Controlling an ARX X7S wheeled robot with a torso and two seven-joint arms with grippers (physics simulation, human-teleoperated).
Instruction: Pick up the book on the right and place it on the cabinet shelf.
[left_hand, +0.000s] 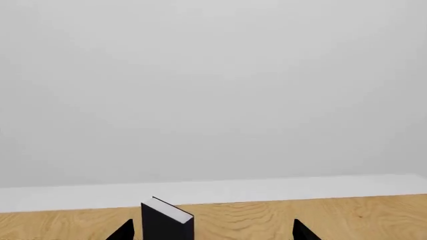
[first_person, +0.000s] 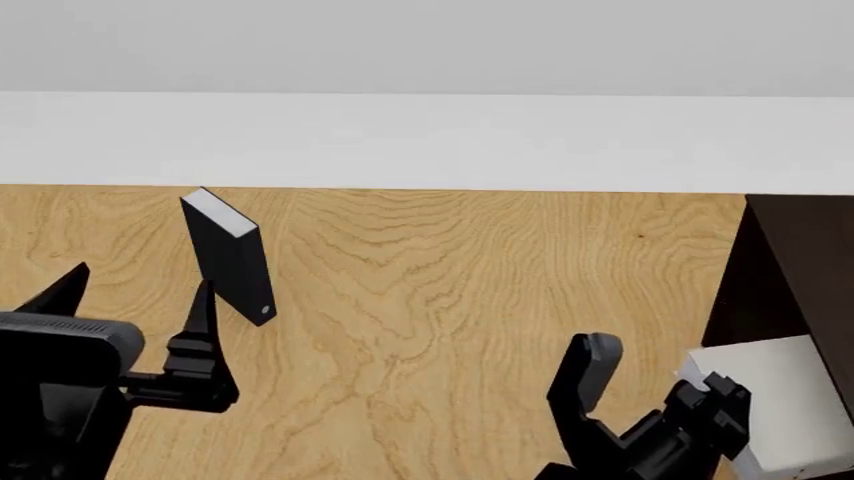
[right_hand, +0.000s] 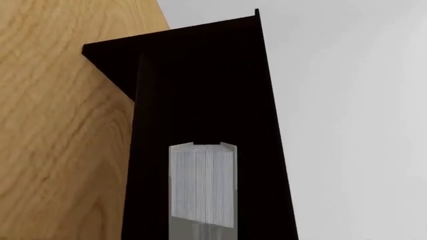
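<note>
Head view shows my right claw (first_person: 694, 405) at the book (first_person: 787, 405) beside the cabinet (first_person: 794, 260); I fear it clips the shelf edge.

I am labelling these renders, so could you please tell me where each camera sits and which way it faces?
Head view: above, looking down over the wooden table; both arms show.
Left wrist view: low behind the left gripper, facing the black book and wall.
Right wrist view: behind the light-grey book, facing the dark cabinet.
Head and left wrist views share the black book.
</note>
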